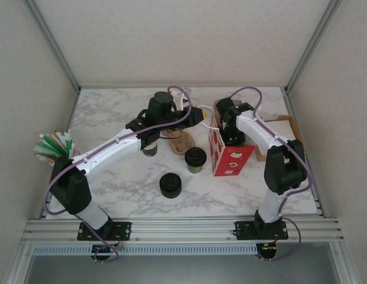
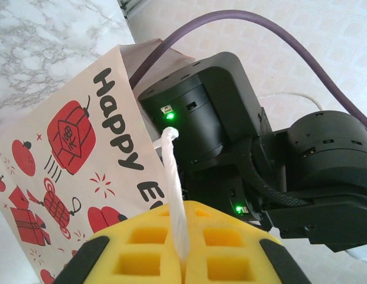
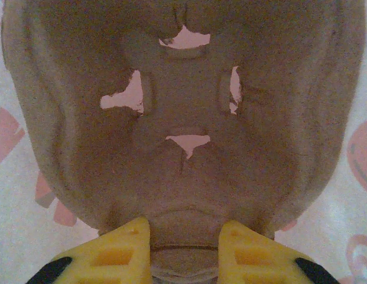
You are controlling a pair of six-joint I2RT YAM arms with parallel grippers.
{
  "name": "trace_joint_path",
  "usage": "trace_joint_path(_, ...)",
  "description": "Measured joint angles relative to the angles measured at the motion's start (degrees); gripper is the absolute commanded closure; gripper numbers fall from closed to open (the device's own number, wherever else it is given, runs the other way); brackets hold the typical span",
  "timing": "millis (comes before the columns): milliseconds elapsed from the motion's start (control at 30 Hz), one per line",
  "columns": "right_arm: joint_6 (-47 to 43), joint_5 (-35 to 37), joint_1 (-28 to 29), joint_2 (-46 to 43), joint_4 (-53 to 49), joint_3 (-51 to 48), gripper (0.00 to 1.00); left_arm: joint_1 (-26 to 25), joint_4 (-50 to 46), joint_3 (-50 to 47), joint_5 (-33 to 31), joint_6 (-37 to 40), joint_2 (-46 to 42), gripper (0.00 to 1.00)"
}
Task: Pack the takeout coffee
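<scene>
The takeout coffee (image 1: 195, 160), a dark olive cup with a black lid, stands on the marble just left of the red-and-white paper bag (image 1: 231, 158). My left gripper (image 1: 199, 113) (image 2: 183, 260) hovers at the bag's left top edge, shut on the bag's white twisted handle (image 2: 174, 189). The printed bag wall (image 2: 59, 154) hangs below it. My right gripper (image 3: 184, 255) reaches down into the bag, with its fingers closed on the rim of a brown pulp cup carrier (image 3: 183, 118). The bag's paper shows around the carrier.
A second pulp carrier (image 1: 182, 142) lies left of the bag. A squat black stack of lids (image 1: 170, 185) sits near the front. A cup stack (image 1: 149, 149) stands under my left arm. Straws (image 1: 53, 145) lie at the far left, a cardboard box (image 1: 285, 127) at the right.
</scene>
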Motion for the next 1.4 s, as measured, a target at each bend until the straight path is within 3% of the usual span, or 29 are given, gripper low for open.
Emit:
trace_joint_path(767,-0.02,-0.04,0.00,1.44,5.14,-4.61,0.76,0.22,0.02,-0.09,-0.72,0.00,0.00,1.00)
trace_joint_path(1267,-1.79,-0.13,0.00,8.35,4.90,5.49,0.76,5.14,2.58,1.75,-2.32,0.07,4.48,1.00)
trace_joint_path(1400,-1.79,-0.55,0.00,9.70,4.98,5.46,0.77,5.09,2.62,1.75,-1.88,0.04,4.90,0.94)
